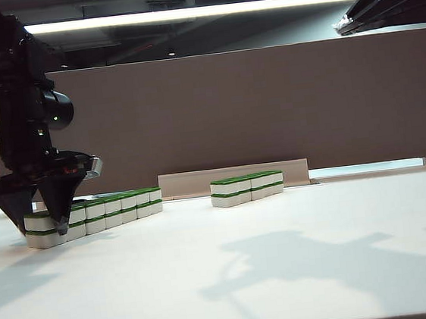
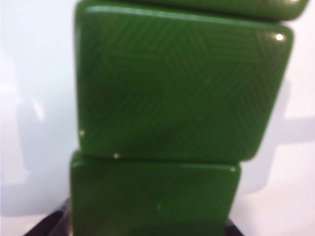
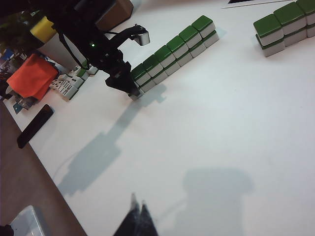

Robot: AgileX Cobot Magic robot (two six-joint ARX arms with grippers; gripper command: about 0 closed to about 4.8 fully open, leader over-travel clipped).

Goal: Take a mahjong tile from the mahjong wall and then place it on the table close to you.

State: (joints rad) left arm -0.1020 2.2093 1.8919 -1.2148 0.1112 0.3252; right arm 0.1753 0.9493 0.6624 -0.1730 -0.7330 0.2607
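The mahjong wall (image 1: 112, 210) (image 3: 172, 49) is a row of white tiles with green backs, stacked two high, on the left of the white table (image 1: 211, 281). My left gripper (image 1: 43, 223) (image 3: 129, 91) is down over the wall's near end, open, with one finger on each side of the end stack. In the left wrist view the end tile's green back (image 2: 152, 196) fills the space between the dark fingertips (image 2: 51, 227), with the tile behind it (image 2: 182, 88) beyond. My right gripper (image 3: 138, 202) hangs high over the table's near right part, shut and empty.
A shorter two-high row of tiles (image 1: 246, 186) (image 3: 285, 24) stands right of the wall. Behind are a low beige box (image 1: 234, 174) and the brown divider panel (image 1: 268, 108). Near the table's left edge lie an orange cloth (image 3: 32, 76), loose tiles (image 3: 66, 86) and a black phone (image 3: 34, 125).
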